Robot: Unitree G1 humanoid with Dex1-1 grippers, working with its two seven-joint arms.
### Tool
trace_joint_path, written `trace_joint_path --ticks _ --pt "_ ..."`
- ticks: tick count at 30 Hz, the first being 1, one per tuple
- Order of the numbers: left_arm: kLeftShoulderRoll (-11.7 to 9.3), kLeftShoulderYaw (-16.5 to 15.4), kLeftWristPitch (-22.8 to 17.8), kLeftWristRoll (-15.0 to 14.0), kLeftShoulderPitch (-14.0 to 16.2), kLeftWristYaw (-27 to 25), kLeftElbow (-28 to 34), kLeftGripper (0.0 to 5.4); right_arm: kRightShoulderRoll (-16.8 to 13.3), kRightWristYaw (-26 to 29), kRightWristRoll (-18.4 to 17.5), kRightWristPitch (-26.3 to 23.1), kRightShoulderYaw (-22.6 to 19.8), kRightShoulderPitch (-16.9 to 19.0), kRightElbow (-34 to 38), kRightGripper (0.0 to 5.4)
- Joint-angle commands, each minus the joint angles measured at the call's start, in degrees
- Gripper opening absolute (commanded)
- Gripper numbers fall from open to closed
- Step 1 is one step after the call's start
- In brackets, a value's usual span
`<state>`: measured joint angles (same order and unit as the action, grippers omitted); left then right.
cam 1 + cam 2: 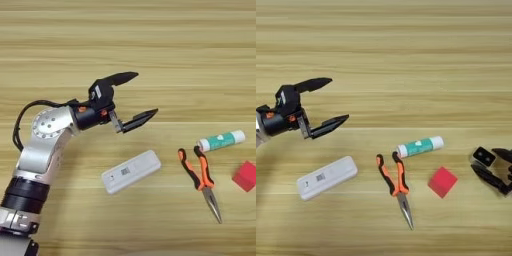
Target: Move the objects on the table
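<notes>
Objects lie on the table (150,40), a wide light-brown wooden surface with horizontal grain, and most of them are in the near right part of it. One small red cube (442,182) rests flat on the wood, with nothing touching it. Just to its left are pliers (396,184) with orange and black handles, their metal tip pointing toward the near edge. Above the pliers, near the handle ends, lies a white tube with a green label (420,146), tilted a little, with its right end farther from the robot. More to the left there is a flat white rectangular device (131,171) with a small dark label, also lying at an angle. The left gripper (140,96) is above the table, up and to the left of this white device, and apart from it. Its two black fingers are spread wide, one pointing up and right, the other lower and right, and there is nothing between them. The silver left arm (42,145) comes in from the lower left corner. The right gripper (491,167) shows only in the right eye view, at the right edge, well to the right of the red cube. Its black fingers are open and hold nothing.
</notes>
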<state>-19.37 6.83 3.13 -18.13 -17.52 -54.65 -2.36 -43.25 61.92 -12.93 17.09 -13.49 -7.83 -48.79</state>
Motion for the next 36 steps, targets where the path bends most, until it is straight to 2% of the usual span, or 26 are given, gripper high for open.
trace_joint_path --ticks 1,3,6,9,15,18,23,29,36 --pt "-0.3 -1.1 0.3 0.8 0.4 2.2 0.5 5.40 0.2 0.3 1.2 0.6 1.3 -0.6 -1.2 3.91" --pt "0.4 -1.7 0.2 1.7 0.3 5.0 0.2 5.40 0.2 0.4 1.1 0.7 1.4 -0.7 -1.4 3.79" --pt "2.0 -2.6 0.4 5.1 -0.4 11.9 -1.3 5.40 0.1 0.4 1.0 0.9 1.5 -0.8 -1.6 3.39" --pt "3.1 -3.1 2.2 11.2 -1.6 20.6 -4.7 5.40 0.1 0.5 0.9 1.0 1.4 -0.9 -1.7 3.09" --pt "6.8 -7.2 1.0 11.1 -3.0 30.9 -7.5 5.40 0.2 0.8 0.8 1.1 1.5 -1.0 -1.9 2.51" --pt "8.1 -7.8 0.3 10.7 -2.5 33.3 -7.3 5.40 0.4 0.9 0.8 1.1 1.5 -1.0 -1.9 2.49" --pt "9.1 -7.6 0.4 10.4 -1.0 34.1 -6.7 5.40 0.4 0.9 0.6 1.1 1.4 -1.2 -1.6 2.49" --pt "9.5 -6.7 3.9 13.2 1.5 35.6 -8.5 5.40 0.0 1.0 0.0 1.0 0.9 -1.7 -0.6 2.49" --pt "10.2 -7.5 4.7 13.1 4.5 37.3 -7.9 5.40 -0.6 1.4 -1.1 0.0 0.4 -2.9 3.5 2.49"
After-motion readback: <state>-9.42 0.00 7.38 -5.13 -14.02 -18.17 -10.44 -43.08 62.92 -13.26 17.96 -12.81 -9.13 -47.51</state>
